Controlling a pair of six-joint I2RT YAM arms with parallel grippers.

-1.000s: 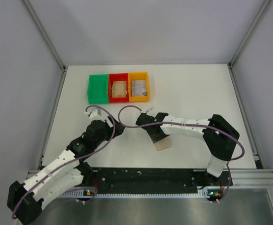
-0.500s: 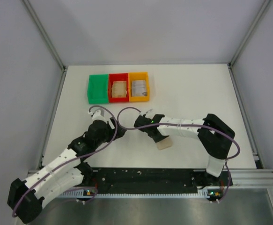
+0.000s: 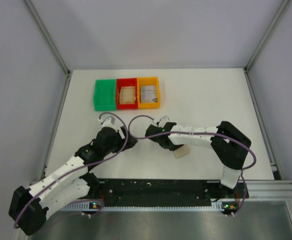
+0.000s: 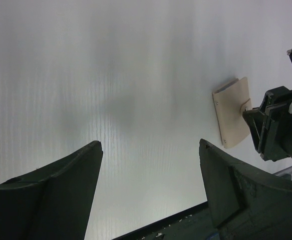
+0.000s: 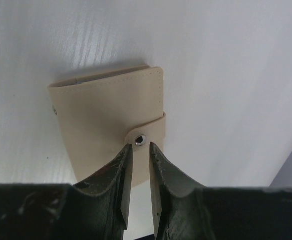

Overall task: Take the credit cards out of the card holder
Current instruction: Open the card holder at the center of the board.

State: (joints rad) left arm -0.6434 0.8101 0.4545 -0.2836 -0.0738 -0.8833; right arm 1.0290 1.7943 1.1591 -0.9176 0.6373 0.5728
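Over the last second the right hand (image 3: 176,146) has drawn its fingers in from wide apart to a thin gap. The card holder (image 3: 182,152) has slid a little toward 3 o'clock beneath it. The left hand (image 3: 129,142) has crept the same way, while the bins and their contents lie as before.

From above, the card holder rests on the white worktop (image 3: 206,100) at about 5 o'clock from its middle, partly covered by the right hand. Both wrist views show it folded shut, tan face up, with a strap wrapping over its 3 o'clock edge and, in the right one, a metal snap. The fingertips (image 5: 127,150) sit either side of that snap; whether they pinch the strap I cannot tell.

The left wrist view shows the left hand's jaws wide apart over bare worktop, holding nothing, with the card holder off at 3 o'clock.

Only the top view shows the green bin (image 3: 104,94), red bin (image 3: 119,84) and orange bin (image 3: 149,80) in a touching row toward 11 o'clock. Tan credit cards (image 3: 127,94) lie in the red, grey credit cards (image 3: 148,93) in the orange.
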